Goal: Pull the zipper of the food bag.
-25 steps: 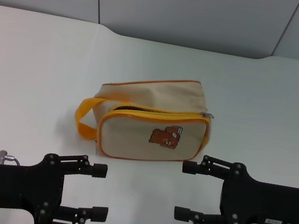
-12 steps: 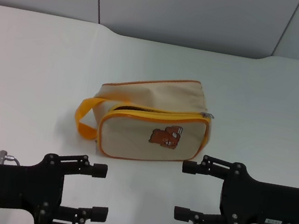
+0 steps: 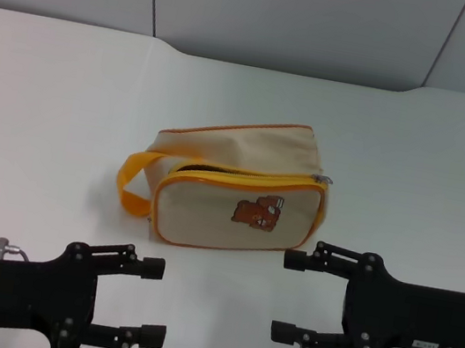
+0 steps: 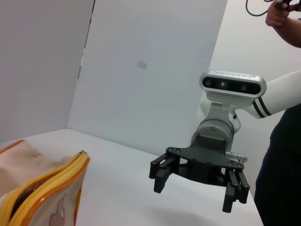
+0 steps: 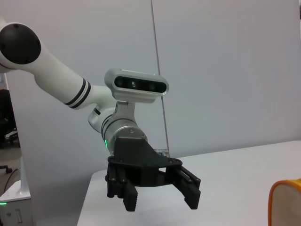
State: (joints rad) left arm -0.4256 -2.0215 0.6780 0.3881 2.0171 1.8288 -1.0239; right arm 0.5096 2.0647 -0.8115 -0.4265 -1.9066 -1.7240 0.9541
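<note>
The food bag (image 3: 236, 152) is a beige pouch with orange-yellow piping, a bear patch (image 3: 258, 212) and an orange loop handle (image 3: 130, 190) at its left end. It lies on the white table (image 3: 56, 109). The zipper pull (image 3: 327, 182) sits at the right end of the yellow seam, and a dark gap shows along that seam. My left gripper (image 3: 154, 298) is open, near and left of the bag. My right gripper (image 3: 285, 295) is open, near and right of it. Neither touches the bag. The left wrist view shows the bag's corner (image 4: 44, 188), the pull (image 4: 83, 152) and the right gripper (image 4: 196, 188).
Grey wall panels (image 3: 295, 15) stand behind the table. The right wrist view shows the left gripper (image 5: 157, 197) and a bag corner (image 5: 287, 202). A person (image 4: 287, 174) in dark clothes stands at the edge of the left wrist view, behind the right arm.
My left gripper has not moved. The right gripper and the bag have not moved.
</note>
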